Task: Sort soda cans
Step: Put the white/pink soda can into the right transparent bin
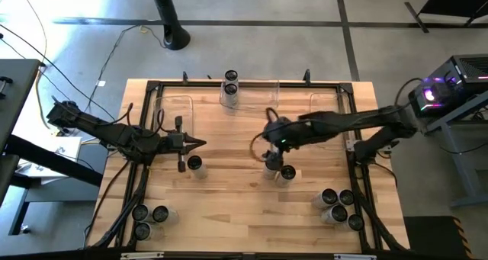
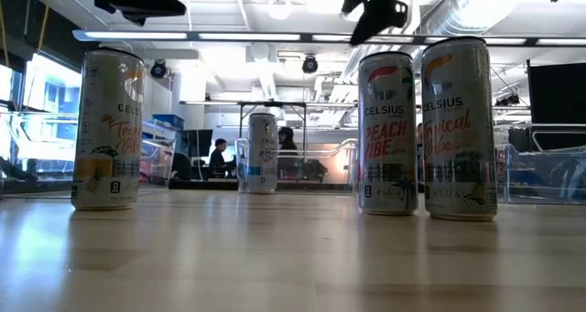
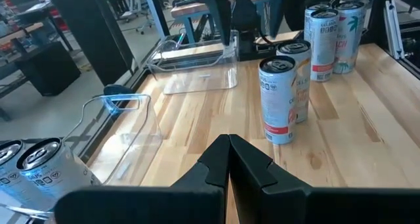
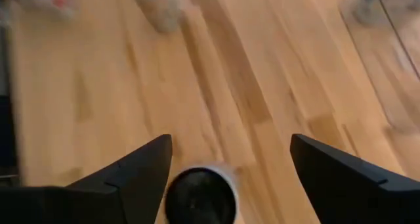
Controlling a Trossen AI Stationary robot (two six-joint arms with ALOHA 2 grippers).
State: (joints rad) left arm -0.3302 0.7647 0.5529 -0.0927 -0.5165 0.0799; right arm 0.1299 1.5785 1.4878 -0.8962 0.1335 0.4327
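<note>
Both robot arms are matte black, built of slim boxy links joined by rounded, bulkier joint housings. The left black six-joint arm (image 1: 107, 130) carries thin black cables looping along its links, and ends in the left two-finger gripper (image 1: 200, 144), whose fingers are flat, angular black wedges tapering to points. The right black six-joint arm (image 1: 358, 123) has a dark cable arching beside its wrist and a small green light glowing on the wrist housing. The right two-finger gripper (image 4: 230, 165) shows two broad, smooth, dark triangular fingers (image 4: 131, 175) with bevelled edges.
</note>
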